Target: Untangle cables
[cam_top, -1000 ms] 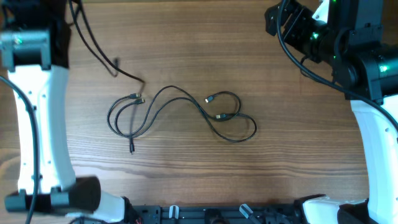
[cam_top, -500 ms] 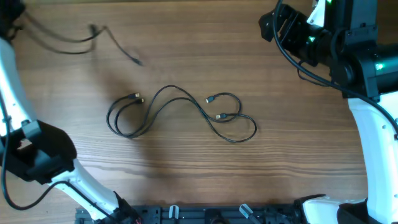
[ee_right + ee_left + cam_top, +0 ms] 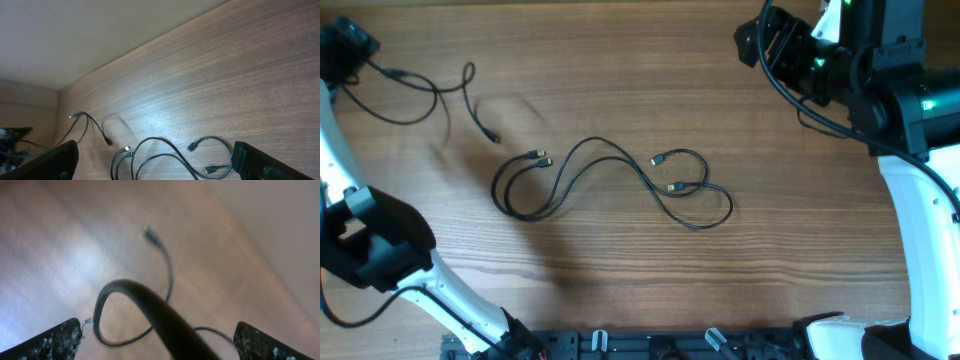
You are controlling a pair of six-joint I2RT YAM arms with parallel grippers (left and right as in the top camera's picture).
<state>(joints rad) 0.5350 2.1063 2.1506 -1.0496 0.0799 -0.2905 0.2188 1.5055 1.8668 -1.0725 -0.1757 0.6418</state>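
Two black cables lie in crossing loops mid-table, a left loop and a right loop, also seen in the right wrist view as a cable pair. A third cable is in the air at the far left, its plug pointing toward the pair. My left gripper is at the far-left corner above that cable's end, jaws wide apart; the blurred cable runs between the fingers untouched. My right gripper stands open at the far right, holding nothing.
Thick black arm wires hang by the right arm. The left arm's white link crosses the table's left side. The table's back edge meets a plain wall.
The left gripper swung to the far-left corner, dragging one cable clear of the other two, then opened its jaws and released it. The right arm has barely moved.
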